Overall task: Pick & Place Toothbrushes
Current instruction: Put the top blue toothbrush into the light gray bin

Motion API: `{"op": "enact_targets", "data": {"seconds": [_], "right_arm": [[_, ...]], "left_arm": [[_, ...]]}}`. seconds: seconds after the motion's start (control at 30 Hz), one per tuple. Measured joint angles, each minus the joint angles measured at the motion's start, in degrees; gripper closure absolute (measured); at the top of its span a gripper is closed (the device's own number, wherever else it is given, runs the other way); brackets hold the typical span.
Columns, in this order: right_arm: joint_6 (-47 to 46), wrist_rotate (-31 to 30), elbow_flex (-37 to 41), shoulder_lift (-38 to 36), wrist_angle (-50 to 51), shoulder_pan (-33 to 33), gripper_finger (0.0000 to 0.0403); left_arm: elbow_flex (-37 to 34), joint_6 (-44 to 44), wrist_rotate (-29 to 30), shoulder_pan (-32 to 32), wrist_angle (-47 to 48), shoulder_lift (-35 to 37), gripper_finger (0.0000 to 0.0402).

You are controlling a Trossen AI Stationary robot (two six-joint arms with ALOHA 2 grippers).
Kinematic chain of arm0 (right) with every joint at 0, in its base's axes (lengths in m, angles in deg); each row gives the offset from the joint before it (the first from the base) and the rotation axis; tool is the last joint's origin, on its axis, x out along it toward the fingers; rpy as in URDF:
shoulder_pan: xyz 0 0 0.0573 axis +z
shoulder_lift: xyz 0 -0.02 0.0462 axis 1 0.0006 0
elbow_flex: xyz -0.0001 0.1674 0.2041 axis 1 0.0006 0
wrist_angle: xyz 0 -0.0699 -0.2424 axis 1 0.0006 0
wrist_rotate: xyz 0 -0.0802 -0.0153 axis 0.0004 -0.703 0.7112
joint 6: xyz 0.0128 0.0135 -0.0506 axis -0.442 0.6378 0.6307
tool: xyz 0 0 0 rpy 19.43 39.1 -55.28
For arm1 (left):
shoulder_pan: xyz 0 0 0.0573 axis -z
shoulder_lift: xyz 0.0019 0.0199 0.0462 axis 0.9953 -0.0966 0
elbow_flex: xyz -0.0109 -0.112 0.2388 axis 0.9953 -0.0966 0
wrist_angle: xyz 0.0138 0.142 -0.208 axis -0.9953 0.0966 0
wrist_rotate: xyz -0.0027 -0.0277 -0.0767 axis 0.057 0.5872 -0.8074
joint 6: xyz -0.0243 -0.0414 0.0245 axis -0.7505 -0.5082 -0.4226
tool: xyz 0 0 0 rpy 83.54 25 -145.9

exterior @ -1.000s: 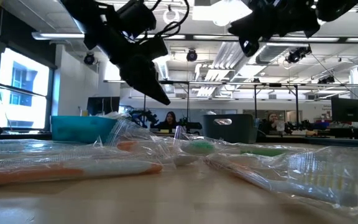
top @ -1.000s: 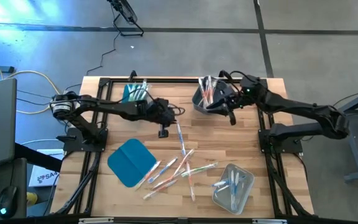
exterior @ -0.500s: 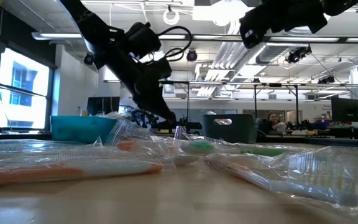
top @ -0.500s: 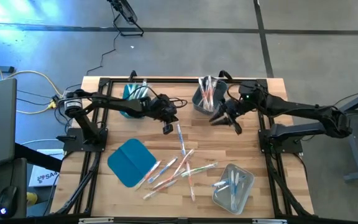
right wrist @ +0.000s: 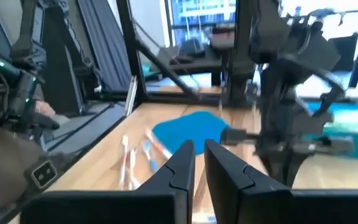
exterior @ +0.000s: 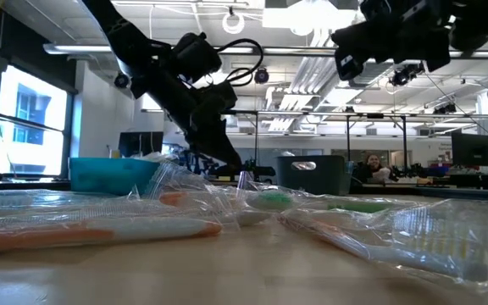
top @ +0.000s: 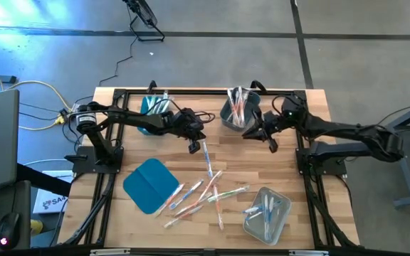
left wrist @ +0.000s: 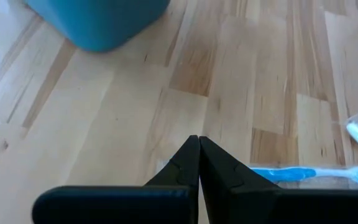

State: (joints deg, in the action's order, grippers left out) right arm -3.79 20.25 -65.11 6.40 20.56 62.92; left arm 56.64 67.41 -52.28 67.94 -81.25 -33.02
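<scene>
Several wrapped toothbrushes (top: 206, 192) lie loose in the middle of the table, and more stand in the teal bin (top: 150, 107) and the grey bin (top: 233, 112). One blue toothbrush (top: 206, 153) lies apart, and my left gripper (top: 193, 146) is shut low at its far end. In the left wrist view its shut tips (left wrist: 199, 139) sit over the blue toothbrush (left wrist: 291, 173) and its clear wrapper. My right gripper (top: 248, 134) hovers level beside the grey bin. Its fingers (right wrist: 199, 149) are a narrow gap apart with nothing between them. My left gripper comes down slanting at the end of the blue toothbrush's clear wrapper (left wrist: 161, 164). Its own fingers cover that spot, so I cannot tell whether they touch or hold the wrapper. The toothbrush lies flat on the table.
A flat teal lid (top: 150, 185) lies near the front left. A clear bin (top: 267, 212) with a few toothbrushes stands at the front right. Black frame rails run along the table's edges.
My left gripper has come down to the table at the blue toothbrush's far end, rolling a little as it went. My right gripper has drawn away from above the grey bin toward the near edge and sunk slightly.
</scene>
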Motion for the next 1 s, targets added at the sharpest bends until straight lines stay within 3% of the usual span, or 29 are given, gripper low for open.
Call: {"op": "enact_targets", "data": {"seconds": [0.27, 0.53, 0.73, 1.0], "right_arm": [[1.4, -6.0, 2.2, -5.4, -0.2, 0.0, 0.0375], [1.4, -6.1, 2.3, -7.1, -0.1, 0.0, 0.0375], [1.2, -6.1, 2.3, -7.1, 1.2, 0.0, 0.0376], [1.4, -7.1, 2.3, -7.1, 2.2, 0.0, 0.0376]], "left_arm": [[0.2, -2.8, -0.5, 0.0, -0.8, -1.9, 0.0401], [7.1, -4.9, -0.6, 0.0, 1.1, -7.9, 0.0401], [13.3, -4.4, 0.9, 0.0, 10.7, -9.7, 0.0401], [14.8, -5.1, 3.1, 0.0, 24.4, -9.7, 0.0401]]}}
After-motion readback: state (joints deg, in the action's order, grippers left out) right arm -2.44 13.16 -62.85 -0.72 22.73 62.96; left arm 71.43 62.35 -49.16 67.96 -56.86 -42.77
